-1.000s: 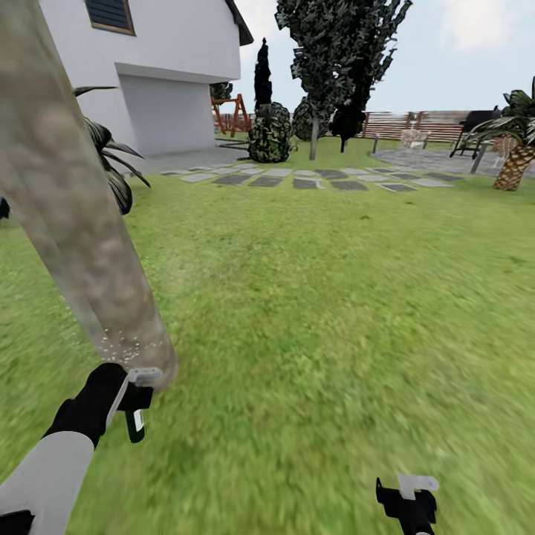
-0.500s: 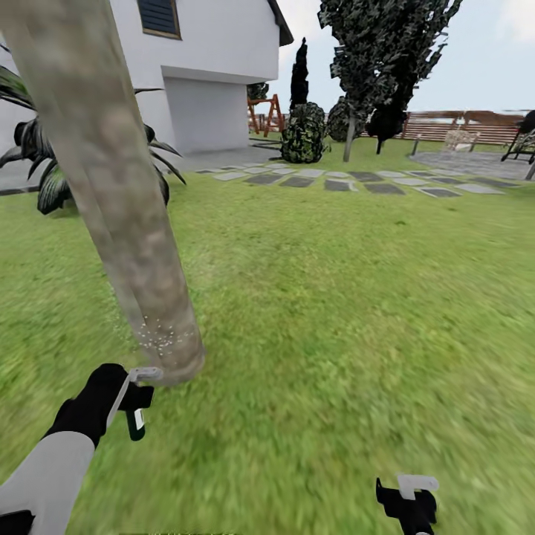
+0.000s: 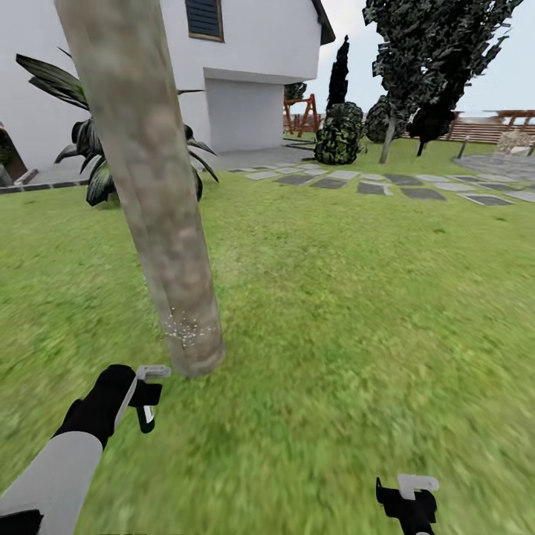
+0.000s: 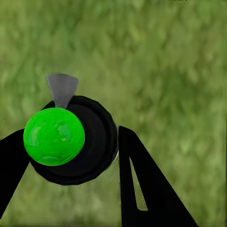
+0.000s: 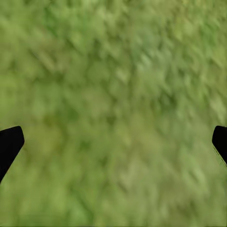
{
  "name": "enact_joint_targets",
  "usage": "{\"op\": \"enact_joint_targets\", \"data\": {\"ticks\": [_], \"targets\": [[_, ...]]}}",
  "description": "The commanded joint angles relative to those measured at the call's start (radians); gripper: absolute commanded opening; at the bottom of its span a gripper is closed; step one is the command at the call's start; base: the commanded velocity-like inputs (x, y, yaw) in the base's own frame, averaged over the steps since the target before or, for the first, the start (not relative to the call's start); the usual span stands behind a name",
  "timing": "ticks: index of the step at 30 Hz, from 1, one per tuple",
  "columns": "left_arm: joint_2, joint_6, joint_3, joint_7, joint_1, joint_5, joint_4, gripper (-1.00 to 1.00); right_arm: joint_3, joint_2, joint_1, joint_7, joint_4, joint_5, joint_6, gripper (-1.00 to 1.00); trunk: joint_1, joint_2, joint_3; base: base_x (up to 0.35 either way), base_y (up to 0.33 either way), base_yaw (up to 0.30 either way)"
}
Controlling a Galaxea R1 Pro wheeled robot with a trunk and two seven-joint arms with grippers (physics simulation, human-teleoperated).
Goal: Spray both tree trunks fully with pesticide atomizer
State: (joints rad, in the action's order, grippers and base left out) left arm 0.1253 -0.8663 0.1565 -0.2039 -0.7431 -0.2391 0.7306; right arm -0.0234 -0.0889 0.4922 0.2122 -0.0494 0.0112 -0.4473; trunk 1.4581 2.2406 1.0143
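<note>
Garden lawn [image 3: 334, 297], white house behind: left gripper [image 3: 146, 391] clamped on pesticide atomizer [image 4: 71, 139], just beside speckled tree trunk [image 3: 160, 208] base; likely light, rigid, slippery, best held round its body; right gripper [image 3: 409, 496] wide, empty.

The tree trunk [image 3: 160, 200] stands ahead of me, left of centre, leaning, its foot on the grass [image 3: 349, 312]. My left tool [image 3: 146, 396] sits just before that foot, with the atomizer [image 4: 71, 139] between its fingers. My right tool [image 3: 409, 499] is well to the trunk's right and nearer me. Behind the trunk stands the house [image 3: 245, 59]; the stepping slabs [image 3: 371, 186] lie behind it, to its right.
</note>
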Motion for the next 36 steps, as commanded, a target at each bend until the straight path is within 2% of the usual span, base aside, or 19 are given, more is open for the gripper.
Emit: {"op": "enact_joint_targets", "data": {"ticks": [1,6,20,22,25,26,29,36], "targets": [[-0.001,-0.003,0.003,-0.009,-0.001,-0.01,0.001,-1.0,-0.003,0.0,0.0,0.003,0.0,0.001,-0.002,1.0,0.0,0.0,0.001,0.129,-0.264,0.275],[-0.003,-0.003,0.002,-0.009,-0.001,-0.006,0.001,-1.0,-0.003,0.0,0.0,0.003,0.0,0.001,-0.002,1.0,0.0,0.0,0.001,0.158,-0.257,0.177],[-0.005,-0.005,0.002,-0.012,-0.001,-0.003,0.008,-1.0,-0.003,0.0,0.0,0.003,0.0,0.001,-0.002,1.0,0.0,0.0,0.001,0.13,-0.258,0.009],[-0.018,-0.006,0.002,-0.012,-0.001,-0.002,0.012,-1.0,-0.003,0.0,0.0,0.003,0.0,0.001,-0.002,1.0,0.0,0.0,0.001,0.006,-0.269,0.163],[-0.079,-0.007,0.0,-0.011,-0.003,-0.01,0.02,-1.0,-0.003,0.0,0.0,0.003,0.0,0.001,-0.002,1.0,0.0,0.0,0.001,0.001,-0.269,0.253],[-0.086,-0.007,0.0,-0.011,-0.005,-0.011,0.021,-1.0,-0.003,0.0,0.0,0.003,0.0,0.001,-0.002,1.0,0.0,0.0,0.001,0.0,-0.269,0.27],[-0.095,-0.012,0.0,-0.011,-0.012,-0.013,0.022,-1.0,-0.003,0.0,0.0,0.003,0.0,0.001,-0.002,1.0,0.0,0.0,0.001,0.081,-0.263,0.274],[-0.084,-0.016,0.007,-0.011,-0.02,-0.014,0.023,-1.0,-0.003,0.0,0.0,0.003,0.0,0.001,-0.002,1.0,0.0,0.0,0.001,0.195,-0.22,0.276]]}}
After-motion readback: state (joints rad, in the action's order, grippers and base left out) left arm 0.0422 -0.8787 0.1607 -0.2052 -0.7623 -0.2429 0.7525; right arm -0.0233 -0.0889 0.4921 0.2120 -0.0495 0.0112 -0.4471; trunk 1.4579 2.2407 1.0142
